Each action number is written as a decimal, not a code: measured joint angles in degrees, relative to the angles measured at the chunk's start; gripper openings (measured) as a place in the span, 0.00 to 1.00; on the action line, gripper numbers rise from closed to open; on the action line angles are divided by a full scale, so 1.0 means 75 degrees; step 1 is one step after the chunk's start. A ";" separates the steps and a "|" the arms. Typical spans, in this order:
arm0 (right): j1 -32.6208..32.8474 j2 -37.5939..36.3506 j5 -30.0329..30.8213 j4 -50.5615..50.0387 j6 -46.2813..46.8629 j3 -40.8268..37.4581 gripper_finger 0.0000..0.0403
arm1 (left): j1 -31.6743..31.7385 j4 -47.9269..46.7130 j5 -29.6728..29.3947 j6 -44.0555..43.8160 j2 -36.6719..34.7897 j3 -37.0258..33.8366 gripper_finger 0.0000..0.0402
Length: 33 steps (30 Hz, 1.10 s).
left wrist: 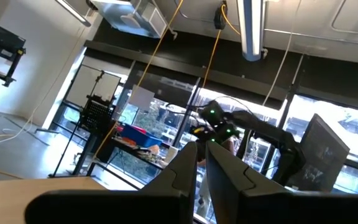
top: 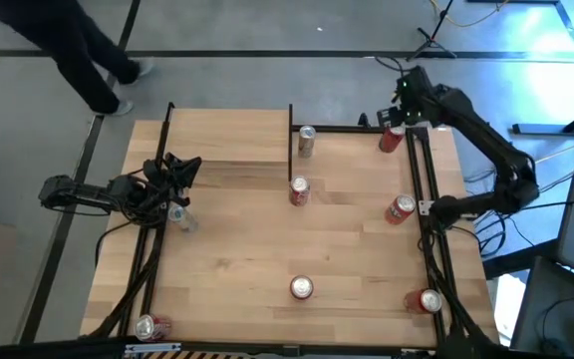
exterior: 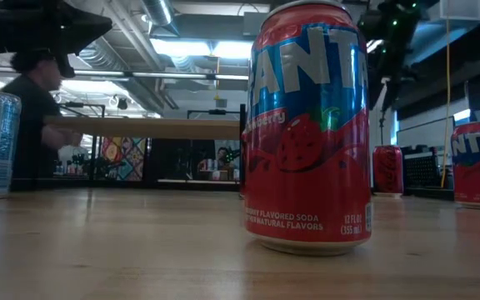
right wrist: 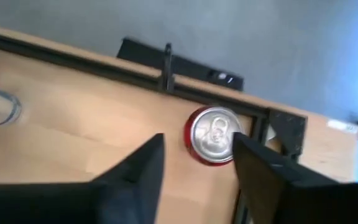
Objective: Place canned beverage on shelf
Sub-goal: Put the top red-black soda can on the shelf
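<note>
One red can stands under my right claw, fingers apart, gripping nothing; descending off-centre, seemingly toward three o'clock, could topple it.

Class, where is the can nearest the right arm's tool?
In the high view, the red can stands at the table's far right corner, just under the right tool, beside the black frame rail.

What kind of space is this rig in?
Probably a robotics lab or workshop, not a home. Exposed ceiling ducts and strip lights run overhead, cables hang from above, and a person is beyond the wooden table, where soda cans stand spread out between two arms.
</note>
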 joint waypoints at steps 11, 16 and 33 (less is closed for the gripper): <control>-0.0423 0.0472 0.0186 -0.0131 -0.0288 0.0340 0.88 | 0.0000 0.0001 -0.0007 -0.0004 0.0000 -0.0003 0.07; -0.0424 0.0644 0.0193 -0.0102 -0.0229 0.0342 0.90 | 0.0000 -0.0003 -0.0151 0.0009 0.0000 -0.0006 0.07; -0.0438 0.1942 0.0221 -0.0564 0.0036 0.0337 0.83 | 0.0000 -0.0004 -0.0213 0.0003 0.0000 -0.0006 0.07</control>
